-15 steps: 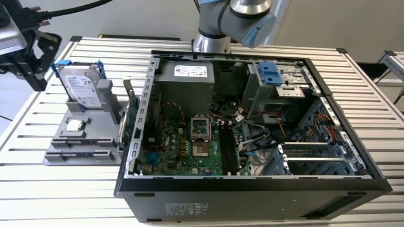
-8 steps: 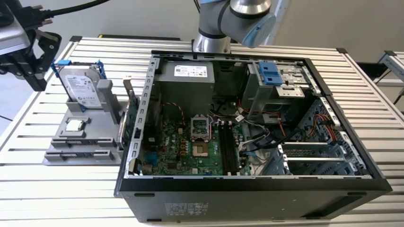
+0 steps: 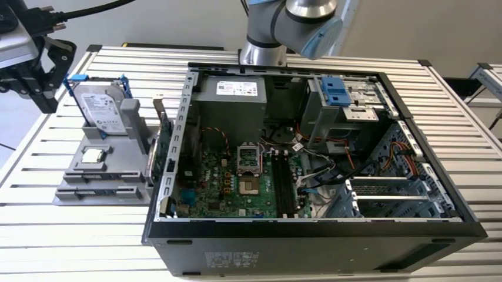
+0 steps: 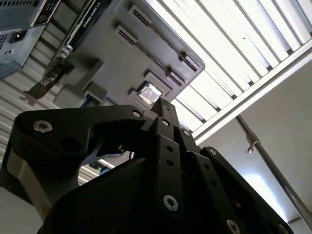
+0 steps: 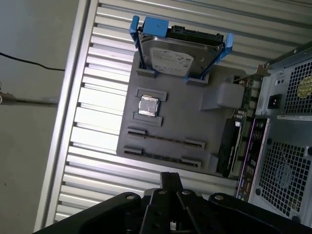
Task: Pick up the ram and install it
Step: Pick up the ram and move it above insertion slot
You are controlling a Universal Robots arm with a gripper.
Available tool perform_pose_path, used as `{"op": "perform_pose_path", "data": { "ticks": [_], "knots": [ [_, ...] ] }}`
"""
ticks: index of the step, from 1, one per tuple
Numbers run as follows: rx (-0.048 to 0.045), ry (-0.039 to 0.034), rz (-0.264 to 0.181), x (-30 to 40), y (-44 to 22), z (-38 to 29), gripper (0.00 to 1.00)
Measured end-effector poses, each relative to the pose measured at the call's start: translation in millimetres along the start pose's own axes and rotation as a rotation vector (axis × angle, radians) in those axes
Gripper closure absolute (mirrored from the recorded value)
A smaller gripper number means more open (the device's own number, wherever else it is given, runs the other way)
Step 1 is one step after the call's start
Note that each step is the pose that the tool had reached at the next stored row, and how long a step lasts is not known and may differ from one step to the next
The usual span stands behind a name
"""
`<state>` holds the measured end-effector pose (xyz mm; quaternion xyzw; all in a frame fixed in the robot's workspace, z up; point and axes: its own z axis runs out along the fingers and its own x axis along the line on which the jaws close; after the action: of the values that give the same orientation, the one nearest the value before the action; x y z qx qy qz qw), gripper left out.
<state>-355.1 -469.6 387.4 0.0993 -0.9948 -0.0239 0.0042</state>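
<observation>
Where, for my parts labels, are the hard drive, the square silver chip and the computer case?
hard drive [image 5: 178,57], first wrist view, on its silver labelled face.
square silver chip [image 5: 148,106], first wrist view, middle of its top.
computer case [image 3: 314,252], exterior view, on its dark outer wall.

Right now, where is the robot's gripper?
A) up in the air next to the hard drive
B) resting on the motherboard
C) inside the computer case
A: in the exterior view the gripper hangs at the exterior view's left of the hard drive, outside the computer case.
</observation>
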Motion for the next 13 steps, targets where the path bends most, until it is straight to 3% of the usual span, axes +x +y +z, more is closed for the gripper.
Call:
{"op": "perform_pose_path", "data": {
  "ticks": [13],
  "knots": [
    [0.0005, 0.0068, -0.14, 0.0, 0.0, 0.0, 1.0]
  ]
}}
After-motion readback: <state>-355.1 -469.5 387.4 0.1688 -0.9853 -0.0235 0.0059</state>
